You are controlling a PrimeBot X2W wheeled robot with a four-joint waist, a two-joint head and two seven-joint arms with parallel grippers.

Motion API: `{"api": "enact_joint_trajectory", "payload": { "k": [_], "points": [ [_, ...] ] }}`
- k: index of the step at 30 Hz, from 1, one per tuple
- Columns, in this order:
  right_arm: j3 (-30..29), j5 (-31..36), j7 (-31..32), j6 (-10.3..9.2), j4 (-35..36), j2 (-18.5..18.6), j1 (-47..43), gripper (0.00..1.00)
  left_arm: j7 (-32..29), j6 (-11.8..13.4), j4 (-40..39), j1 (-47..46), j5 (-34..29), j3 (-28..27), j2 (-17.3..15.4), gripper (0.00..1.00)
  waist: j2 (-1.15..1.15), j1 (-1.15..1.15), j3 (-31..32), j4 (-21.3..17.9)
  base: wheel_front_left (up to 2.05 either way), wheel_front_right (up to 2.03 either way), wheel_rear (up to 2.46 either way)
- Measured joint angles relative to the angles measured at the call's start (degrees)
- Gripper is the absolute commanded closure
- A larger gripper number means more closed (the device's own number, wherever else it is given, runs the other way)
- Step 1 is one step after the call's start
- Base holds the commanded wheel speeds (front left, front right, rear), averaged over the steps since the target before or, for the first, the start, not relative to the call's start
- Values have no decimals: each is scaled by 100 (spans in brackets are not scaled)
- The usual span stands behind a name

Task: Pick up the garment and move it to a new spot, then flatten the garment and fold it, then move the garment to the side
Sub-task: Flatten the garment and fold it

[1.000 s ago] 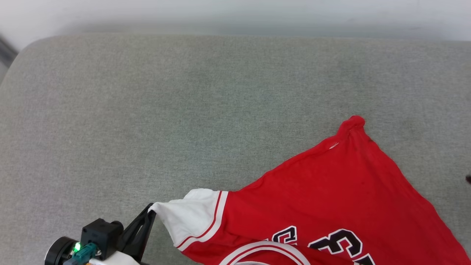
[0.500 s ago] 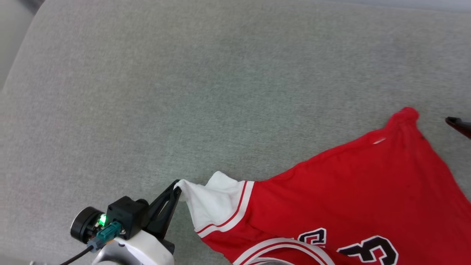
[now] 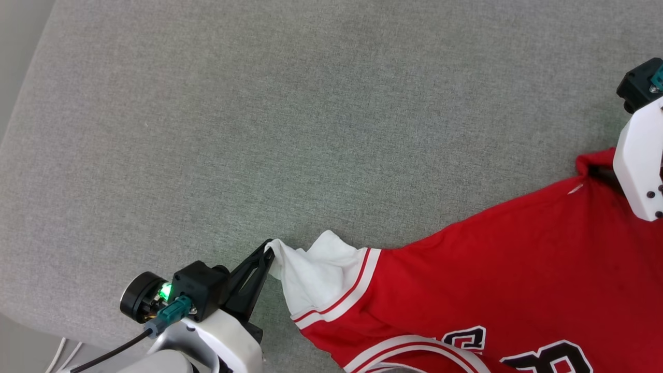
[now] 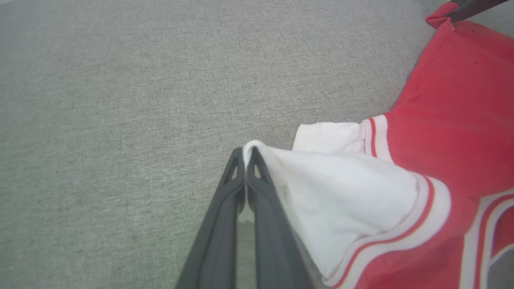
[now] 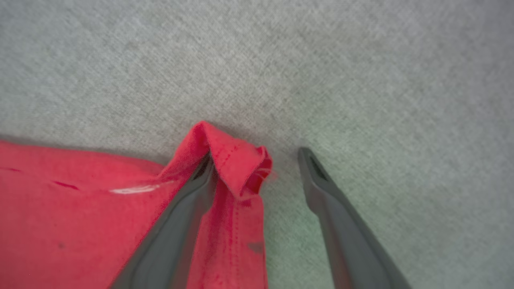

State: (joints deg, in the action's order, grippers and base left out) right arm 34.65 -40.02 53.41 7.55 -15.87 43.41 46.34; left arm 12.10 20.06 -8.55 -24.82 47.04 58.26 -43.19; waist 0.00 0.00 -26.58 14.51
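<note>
Grey cushion (image 3: 259, 129) — red garment (image 3: 492, 269) at lwr right; left gripper (image 3: 269, 249) pinches its white sleeve (image 3: 316, 269), right gripper (image 5: 255, 156) gapes astride a corner.

Grey woven cushion (image 3: 290, 119) under and all round the left claw (image 3: 269, 250), plain weave, no marks. Its rounded edge runs behind the claw. Pale surface (image 3: 20, 31) beyond the cushion, far off to the claw's left. Thin white cables (image 3: 62, 357) behind the claw, off the cushion edge.
</note>
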Motion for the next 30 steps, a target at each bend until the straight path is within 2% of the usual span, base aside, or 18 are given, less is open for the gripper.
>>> {"api": "enact_joint_trajectory", "payload": {
  "k": [1, 6, 12, 18, 24, 30],
  "points": [
    [46, -30, -122, -1, -54, 2, 20, 100, -30, -41, 27, -23, -4, 23, 4, 100, 0, 0, 22, -6, 0, 0, 0],
    [280, -256, -872, -1, -123, -7, 35, 100, -41, -91, 186, -38, -3, 53, 22, 100, 0, 1, 274, -83, 0, 0, 0],
    [324, -431, -1726, -2, 55, 92, 46, 100, -25, -143, 232, -43, 19, -12, -121, 100, 0, 0, 811, -260, 0, 0, 0],
    [194, -255, -2360, -2, 160, 143, 71, 100, 70, -203, 286, -330, -40, -250, -216, 100, 0, 0, 1302, -560, 0, 0, 0],
    [-308, 64, -2840, -2, 213, -46, 255, 100, 15, -430, 469, -1140, -247, -476, -233, 100, 0, 0, 1487, -918, 0, 0, 0],
    [-815, 577, -3048, -1, 192, -428, 834, 100, -151, -755, 858, -2439, -480, -778, -68, 100, 0, 0, 1229, -1091, 0, 0, 0]
  ]
}}
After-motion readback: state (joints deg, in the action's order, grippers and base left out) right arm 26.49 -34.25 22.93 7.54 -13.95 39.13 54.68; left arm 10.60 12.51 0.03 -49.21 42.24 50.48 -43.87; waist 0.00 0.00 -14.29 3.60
